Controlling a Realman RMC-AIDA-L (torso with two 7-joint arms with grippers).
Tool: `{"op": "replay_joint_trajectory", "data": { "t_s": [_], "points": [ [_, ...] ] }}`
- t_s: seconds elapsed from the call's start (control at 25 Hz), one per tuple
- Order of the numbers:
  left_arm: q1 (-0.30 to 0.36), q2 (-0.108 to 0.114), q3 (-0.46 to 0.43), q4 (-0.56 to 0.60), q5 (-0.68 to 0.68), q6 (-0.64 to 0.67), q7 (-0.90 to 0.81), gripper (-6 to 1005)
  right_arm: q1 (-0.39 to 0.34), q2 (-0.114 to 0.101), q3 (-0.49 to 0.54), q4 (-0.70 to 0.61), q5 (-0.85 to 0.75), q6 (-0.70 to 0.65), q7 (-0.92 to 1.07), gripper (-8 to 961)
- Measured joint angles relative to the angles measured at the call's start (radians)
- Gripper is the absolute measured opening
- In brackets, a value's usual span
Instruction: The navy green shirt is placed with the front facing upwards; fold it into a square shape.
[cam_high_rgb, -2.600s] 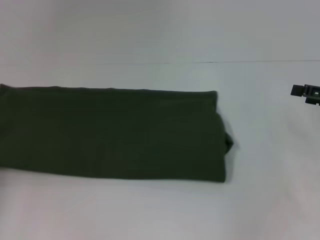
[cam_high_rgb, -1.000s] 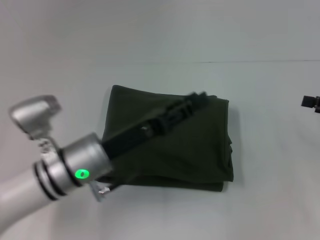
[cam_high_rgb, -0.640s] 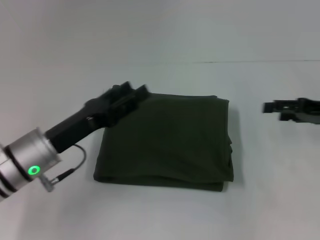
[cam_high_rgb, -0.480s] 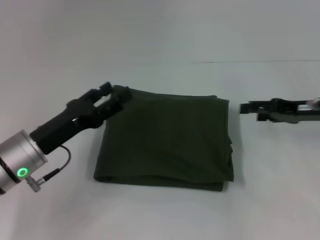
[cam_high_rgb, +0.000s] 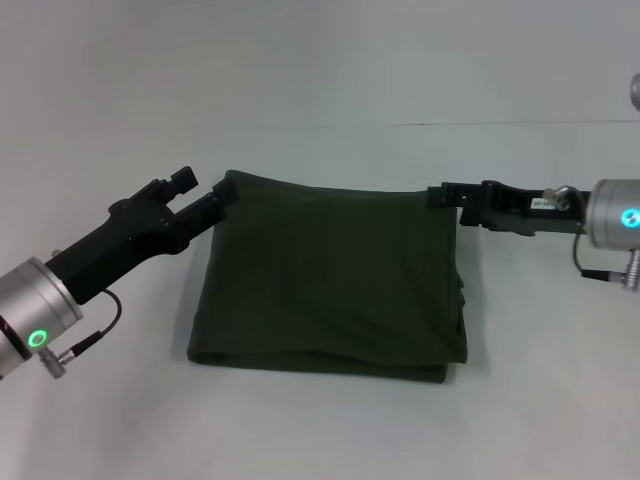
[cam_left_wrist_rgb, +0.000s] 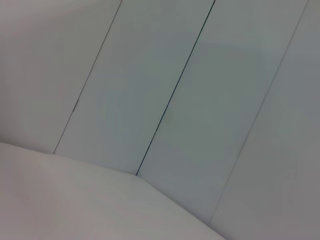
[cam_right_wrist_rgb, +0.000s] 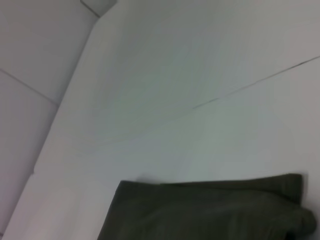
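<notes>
The navy green shirt (cam_high_rgb: 330, 285) lies folded into a near-square block in the middle of the white table (cam_high_rgb: 320, 430), plain side up, with no lettering showing. My left gripper (cam_high_rgb: 203, 188) is at the shirt's far left corner, open, its nearer finger well above the cloth edge. From the right, my right gripper (cam_high_rgb: 442, 194) reaches to the shirt's far right corner, level with the cloth edge. The right wrist view shows one edge of the shirt (cam_right_wrist_rgb: 210, 210) on the table. The left wrist view shows only wall panels and part of the white table.
A thin seam (cam_high_rgb: 420, 124) runs across the far side of the table. A small bulge of cloth (cam_high_rgb: 462, 295) sticks out at the shirt's right edge. Both arms are over the table, one on each side of the shirt.
The shirt went from a long strip to a near-square block, its left part folded over to the right. The left arm has since drawn back to the far left corner. The right arm has come in from the right.
</notes>
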Motion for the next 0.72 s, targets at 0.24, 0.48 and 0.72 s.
{"op": "replay_joint_trajectory", "data": {
  "t_s": [0.24, 0.48, 0.72],
  "points": [
    [-0.006, 0.002, 0.000, 0.001, 0.000, -0.010, 0.001, 796, 0.022, 0.032, -0.007, 0.036, 0.014, 0.084, -0.018, 857],
    [-0.006, 0.001, 0.001, 0.001, 0.000, -0.035, 0.006, 796, 0.032, 0.049, -0.009, 0.056, 0.127, 0.155, -0.092, 857],
    [-0.005, -0.001, 0.009, -0.003, 0.000, -0.051, 0.009, 796, 0.041, 0.049, -0.010, 0.057, 0.246, 0.186, -0.172, 857]
  ]
}}
